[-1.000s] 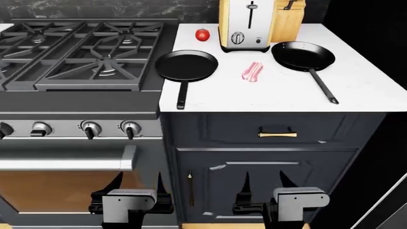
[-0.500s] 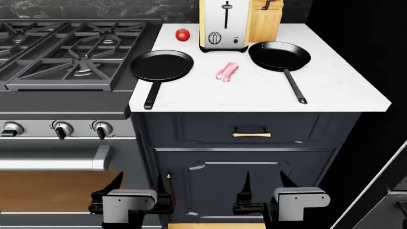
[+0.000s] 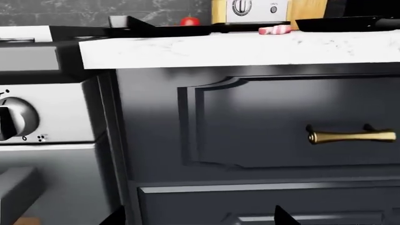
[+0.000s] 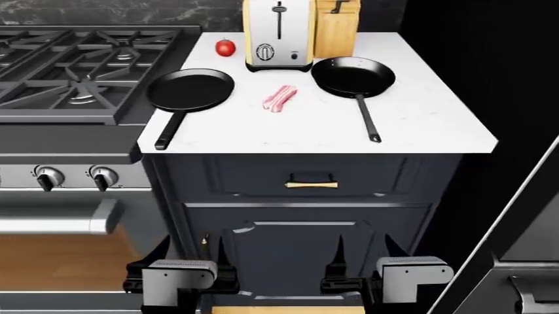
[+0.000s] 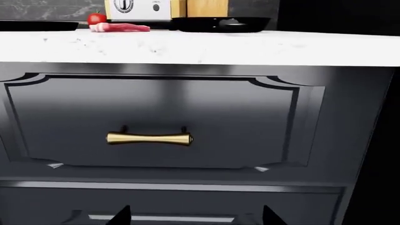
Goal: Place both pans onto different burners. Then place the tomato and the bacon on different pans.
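Note:
On the white counter (image 4: 428, 124) a flat pan (image 4: 190, 89) lies beside the range, its handle toward me. A deeper pan (image 4: 353, 76) sits to the right, its long handle also toward the front edge. Between them lies the bacon (image 4: 279, 98). The tomato (image 4: 225, 47) rests at the back, left of the toaster. The burners (image 4: 83, 88) under black grates are at the left. Both grippers hang low in front of the cabinet, far below the counter: left gripper (image 4: 190, 254) open, right gripper (image 4: 360, 252) open, nothing between their fingers. The wrist views show the bacon (image 5: 119, 27) and tomato (image 5: 96, 18) edge-on.
A steel toaster (image 4: 277, 36) and a wooden knife block (image 4: 336, 29) stand at the counter's back. The drawer with a brass handle (image 4: 311, 184) faces me below. Range knobs (image 4: 103, 175) and the oven door handle (image 4: 52, 224) are at the left. A dark wall bounds the right.
The whole view has shifted: counter, pans and range slid leftward in the head view as the robot moved right. Both grippers keep the same low open pose.

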Robot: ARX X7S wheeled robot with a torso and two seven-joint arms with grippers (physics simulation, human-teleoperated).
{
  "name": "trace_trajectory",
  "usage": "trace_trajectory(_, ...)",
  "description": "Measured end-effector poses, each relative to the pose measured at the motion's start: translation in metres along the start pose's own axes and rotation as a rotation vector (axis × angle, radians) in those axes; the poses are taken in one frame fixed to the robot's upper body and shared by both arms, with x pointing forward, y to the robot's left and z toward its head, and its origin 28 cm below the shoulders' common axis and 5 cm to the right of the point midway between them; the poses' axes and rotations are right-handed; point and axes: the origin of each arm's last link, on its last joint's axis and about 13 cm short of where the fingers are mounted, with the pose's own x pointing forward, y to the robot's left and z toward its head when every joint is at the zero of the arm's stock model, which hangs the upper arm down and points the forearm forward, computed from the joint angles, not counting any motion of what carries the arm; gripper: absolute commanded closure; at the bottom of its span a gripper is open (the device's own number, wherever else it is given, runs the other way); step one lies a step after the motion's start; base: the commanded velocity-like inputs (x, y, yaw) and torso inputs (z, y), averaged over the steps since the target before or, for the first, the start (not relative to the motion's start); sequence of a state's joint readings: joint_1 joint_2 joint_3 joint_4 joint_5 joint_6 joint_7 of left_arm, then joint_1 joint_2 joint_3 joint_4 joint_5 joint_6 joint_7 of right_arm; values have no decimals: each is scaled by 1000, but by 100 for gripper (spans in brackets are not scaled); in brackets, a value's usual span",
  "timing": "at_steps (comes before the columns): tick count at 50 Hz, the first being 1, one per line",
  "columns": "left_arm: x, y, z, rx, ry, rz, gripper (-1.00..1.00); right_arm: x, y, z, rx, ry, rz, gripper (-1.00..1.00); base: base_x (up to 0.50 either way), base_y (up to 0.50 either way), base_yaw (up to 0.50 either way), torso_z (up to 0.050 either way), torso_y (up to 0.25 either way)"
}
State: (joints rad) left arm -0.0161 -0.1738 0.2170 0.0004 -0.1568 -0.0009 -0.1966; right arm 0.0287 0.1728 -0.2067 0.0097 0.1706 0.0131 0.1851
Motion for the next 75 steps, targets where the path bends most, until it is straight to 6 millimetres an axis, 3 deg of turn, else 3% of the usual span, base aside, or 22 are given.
trace_trajectory(13,0,0,0,8,1,-2,-100,0,0,0,0,0,0,-100,0,-3,0,3,0)
trace_trajectory(61,0,0,1,10,2,19,-100,-1,0,4,21,-23,-13,-100,0,0,0,46,-13)
trace_trajectory(67,-1,1,19,-16,-39,33,-100,-4,0,23,62,-66,-27,-100,0,0,0,0,0)
trace_trajectory(75,5,4,80,-36,-118,5,-100,-6,-7,76,105,-131,-31,-100,0,0,0,0,0)
